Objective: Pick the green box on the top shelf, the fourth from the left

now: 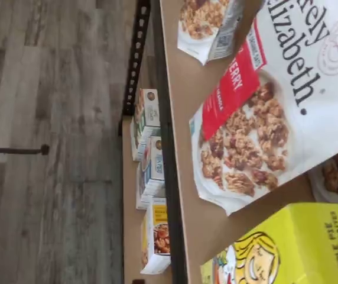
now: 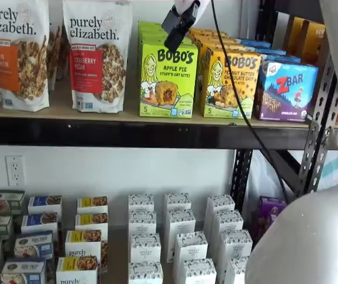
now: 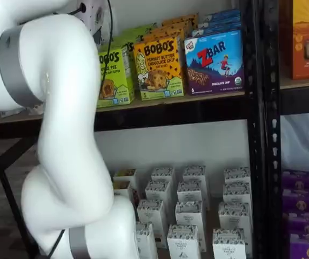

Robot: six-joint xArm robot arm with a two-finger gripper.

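Observation:
The green box (image 2: 168, 80) stands upright at the front of its row on the top shelf (image 2: 127, 133), between a granola bag and a yellow-orange Bobo's box. My gripper (image 2: 176, 29) hangs from the view's top edge, tilted, in front of the box's upper right corner. Its black fingers show side-on as one dark shape with nothing held between them, and they stand wide apart. The green box (image 3: 114, 75) is partly hidden by my white arm in a shelf view. In the wrist view the green box (image 1: 299, 248) lies close beside a granola bag on the tan shelf (image 1: 187, 118).
Purely Elizabeth granola bags (image 2: 97, 56) stand left of the green box. A yellow-orange Bobo's box (image 2: 231, 83) and a ZBar box (image 2: 287, 89) stand to its right. Small white cartons (image 2: 181, 236) fill the lower shelf. My arm's white body (image 3: 62, 135) blocks much of one view. A black upright (image 3: 262, 108) stands at right.

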